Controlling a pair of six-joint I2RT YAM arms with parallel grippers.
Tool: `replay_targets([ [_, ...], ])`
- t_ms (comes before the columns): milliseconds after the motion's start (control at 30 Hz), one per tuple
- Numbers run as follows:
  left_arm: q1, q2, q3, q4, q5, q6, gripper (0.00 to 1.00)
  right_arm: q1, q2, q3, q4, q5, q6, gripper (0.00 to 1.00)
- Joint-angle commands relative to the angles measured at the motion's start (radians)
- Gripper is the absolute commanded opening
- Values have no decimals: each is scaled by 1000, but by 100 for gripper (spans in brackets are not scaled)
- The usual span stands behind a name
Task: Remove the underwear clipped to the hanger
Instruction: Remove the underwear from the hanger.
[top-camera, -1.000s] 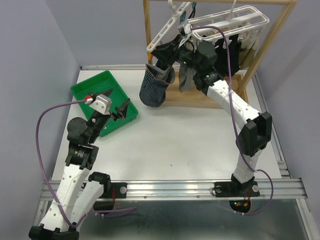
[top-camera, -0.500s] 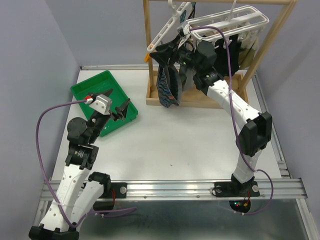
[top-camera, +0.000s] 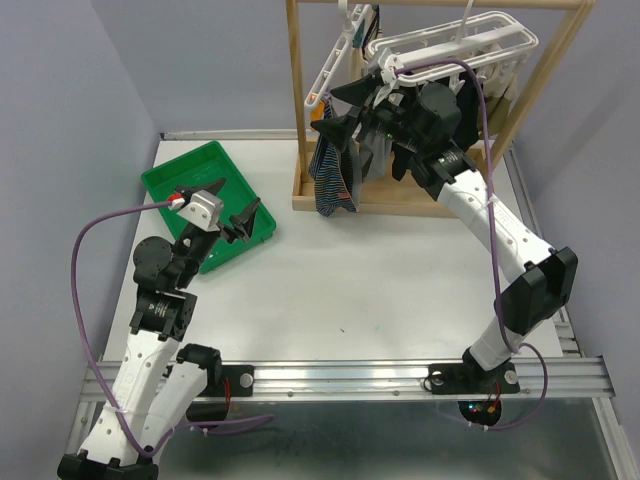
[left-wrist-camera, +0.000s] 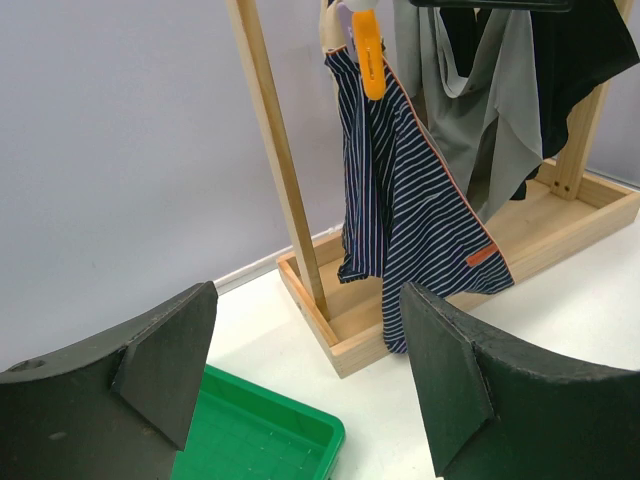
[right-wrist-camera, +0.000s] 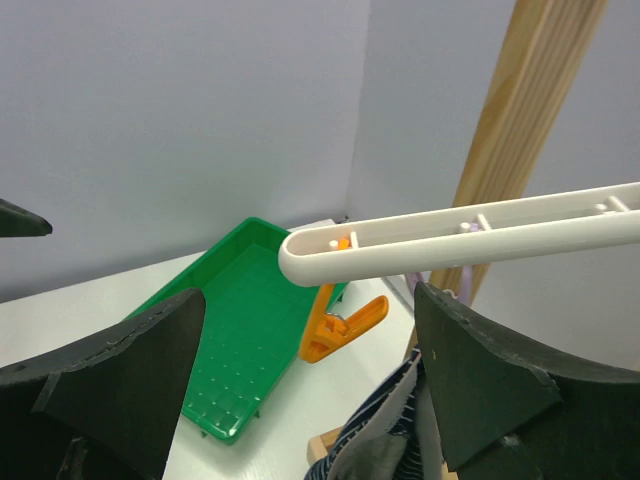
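While the aluminium rail (top-camera: 350, 375) bounds the near edge and carries both arm bases, the white table (top-camera: 360, 290) beyond it lies flat and smooth, with broad open room across its middle between the two arms. At the left, the left gripper (top-camera: 230, 205) hovers above the near right edge of a green plastic tray (top-camera: 195, 172), its black jaws spread wide and holding nothing. A purple cable (top-camera: 85, 290) loops out from that wrist toward the left wall. The tray is shallow with a dimpled floor, sits at an angle, and lies well apart from the rack.

Farther back, a wooden rack (top-camera: 400, 200) stands along the far edge. Its boxy base rests on the table, and its pale upright post (left-wrist-camera: 275, 150) rises close to the left of the hanging cloth. The navy striped underwear (left-wrist-camera: 410, 210) hangs limp from a purple clip (left-wrist-camera: 370, 60), reaching down as far as the base's rim. Just right of it hang a grey garment (left-wrist-camera: 480, 130) and a black garment (left-wrist-camera: 585, 50).

The right gripper (top-camera: 340, 112) is raised beside the clip, jaws parted wide and gripping nothing. A bar of the white plastic hanger (right-wrist-camera: 470, 232) crosses just beyond its fingertips. On the left and behind, lavender walls (top-camera: 60, 100) close the space in.
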Motion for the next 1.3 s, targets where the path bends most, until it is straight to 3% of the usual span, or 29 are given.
replay_targets([
  [0,8,-22,-13,54,14,-4,85,-33,-56,-28,-67,-13,-99,90],
  [367,8,-23,-13,57,19,-9,85,-85,-50,10,-211,-39,-234,90],
  [667,8,-18,-13,57,22,-9,85,-84,10,75,-216,-28,-349,87],
  [1267,8,-18,-13,54,22,-9,85,-82,179,280,-216,-24,-390,74],
])
